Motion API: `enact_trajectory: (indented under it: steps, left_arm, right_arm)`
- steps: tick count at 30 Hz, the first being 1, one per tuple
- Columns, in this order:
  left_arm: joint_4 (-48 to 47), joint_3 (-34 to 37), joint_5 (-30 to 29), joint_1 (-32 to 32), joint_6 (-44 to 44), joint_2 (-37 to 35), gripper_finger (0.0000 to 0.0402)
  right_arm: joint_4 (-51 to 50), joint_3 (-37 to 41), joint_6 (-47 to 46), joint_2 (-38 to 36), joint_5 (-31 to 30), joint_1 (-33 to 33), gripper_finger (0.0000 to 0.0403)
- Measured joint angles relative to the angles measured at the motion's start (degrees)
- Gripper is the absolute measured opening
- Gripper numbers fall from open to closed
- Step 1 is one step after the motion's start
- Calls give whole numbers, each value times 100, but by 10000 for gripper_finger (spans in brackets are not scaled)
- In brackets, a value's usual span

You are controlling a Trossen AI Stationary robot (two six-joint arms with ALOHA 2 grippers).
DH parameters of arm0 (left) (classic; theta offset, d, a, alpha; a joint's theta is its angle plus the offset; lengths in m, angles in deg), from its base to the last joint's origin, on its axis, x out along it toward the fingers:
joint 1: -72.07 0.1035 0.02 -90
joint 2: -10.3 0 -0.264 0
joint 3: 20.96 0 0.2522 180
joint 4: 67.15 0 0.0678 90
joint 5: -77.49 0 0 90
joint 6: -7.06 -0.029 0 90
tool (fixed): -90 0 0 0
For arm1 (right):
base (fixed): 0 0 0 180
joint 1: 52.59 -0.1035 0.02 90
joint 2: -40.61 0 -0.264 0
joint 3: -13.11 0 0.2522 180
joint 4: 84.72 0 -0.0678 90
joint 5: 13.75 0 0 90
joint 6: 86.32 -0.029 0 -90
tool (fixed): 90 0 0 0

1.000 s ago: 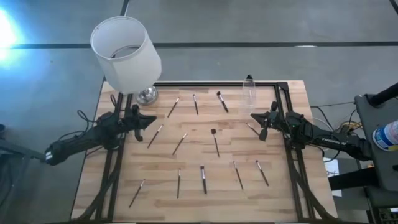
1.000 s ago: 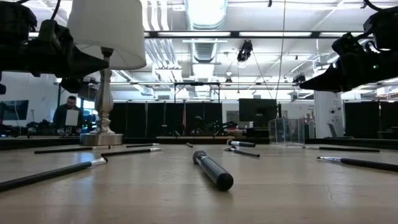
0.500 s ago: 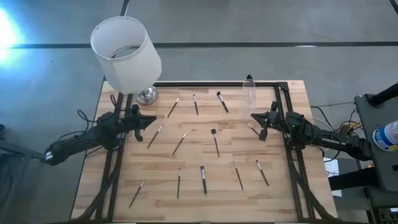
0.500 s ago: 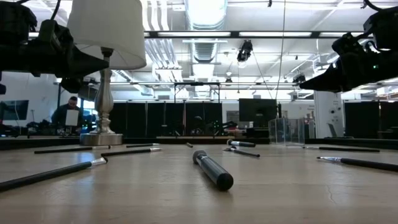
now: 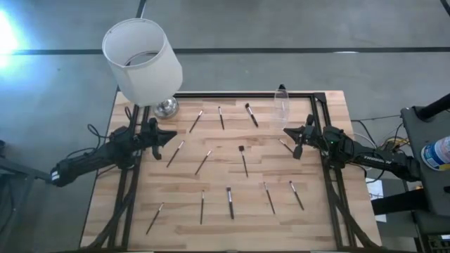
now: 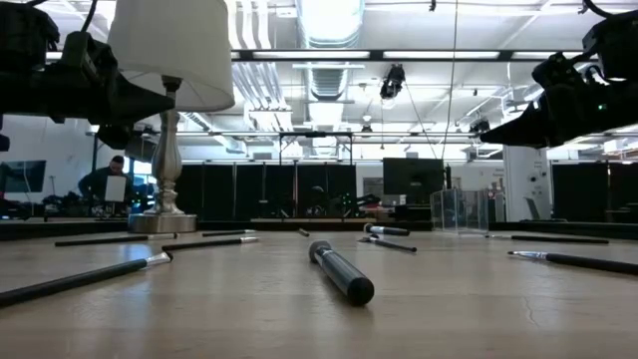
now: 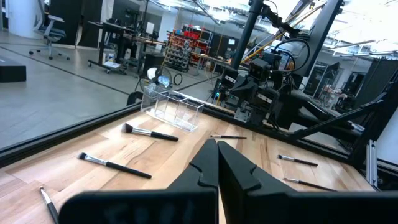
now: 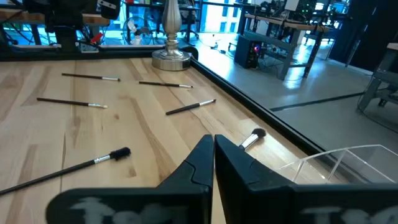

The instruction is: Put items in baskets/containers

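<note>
Both claws are pinched fully closed and hold nothing. The left claw [image 5: 171, 135] hangs over the left side of the wooden counter [image 5: 232, 218], and the right claw [image 5: 290, 133] hangs over the right side, near the far edge; each points inward toward the middle.

About a dozen thin brushes lie scattered flat across the counter, well apart from one another. One with a square dark head [image 5: 242, 159] sits near the centre, a thicker dark-handled brush [image 5: 229, 202] lies nearer the front, and another brush [image 5: 285, 145] lies just beside the right claw. The clear divided box stands at the far right edge, close to the right claw, and appears empty.

Likely trouble, as a judgement: the brushes are slim and lie flush on the wood, so a claw coming down slightly off line could skid one away or roll it rather than lift it. The box is light; a brush dropped at an angle, or a bump from the right claw, could tip it or push it off the edge.

A lamp with a large white shade [image 5: 140, 60] on a metal base [image 5: 166, 107] stands at the far left corner, just behind the left arm; it could crowd that arm's reach toward the far-side brushes. A black rail [image 5: 242, 94] frames the counter's far edge.
</note>
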Motion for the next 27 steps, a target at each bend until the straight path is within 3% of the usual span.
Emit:
enact_trajectory:
  steps: [8,13,17,23,27]
  left_arm:
    - [1,0,2,0,-2,2,0]
    - [2,0,2,0,-2,-1,0]
    - [1,0,-1,0,-2,1,0]
    - [2,0,1,0,0,2,0]
    - [0,0,-1,0,0,2,0]
  right_arm:
    - [81,-2,-4,-2,0,0,9]
    - [197,0,-868,0,2,0,9]
    - [775,-1,-1360,7,1,0,8]
    - [2080,-2,-1270,4,22,0,8]
    - [2241,-30,-1147,4,201,-2,8]
